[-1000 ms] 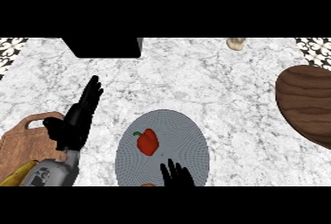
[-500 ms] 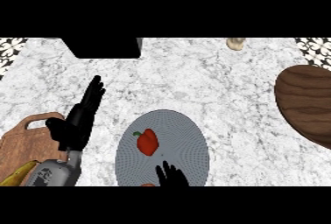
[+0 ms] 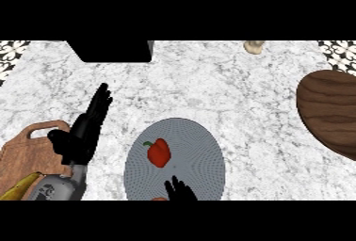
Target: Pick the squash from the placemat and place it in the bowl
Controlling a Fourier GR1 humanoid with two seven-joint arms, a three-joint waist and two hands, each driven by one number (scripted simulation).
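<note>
Marble counter point(image 3: 230, 94), white veined with grey, fills the head view, with a black block point(image 3: 111, 51) and a small beige object point(image 3: 254, 46) at its far edge. A round grey placemat point(image 3: 201, 150) lies near the lower middle. On its left half rests a red pepper point(image 3: 159, 152) with a green stem; nothing touches it. The squash to be picked is the orange-red thing partly cut off at the mat's lower edge. The right hand point(image 3: 181, 190) shows only as dark fingers rising from the lower edge over the placemat, just short of the pepper; they look extended rather than curled, and they hold nothing. The left hand point(image 3: 83, 129) rests at the left, fingers straight and pointing away, beside a wooden cutting board point(image 3: 21, 155) that carries a banana point(image 3: 20, 188). The wooden bowl point(image 3: 330, 113) sits well apart at the right edge, partly cut off by the frame. I judge the step in hand to be the approach to the pick: no grasp is made yet and the carry has not begun. The next move calls for the right hand to go left along the lower edge until its fingers bracket the squash, close round its body, lift it off the mat, then sweep right across the bare marble to the bowl.
</note>
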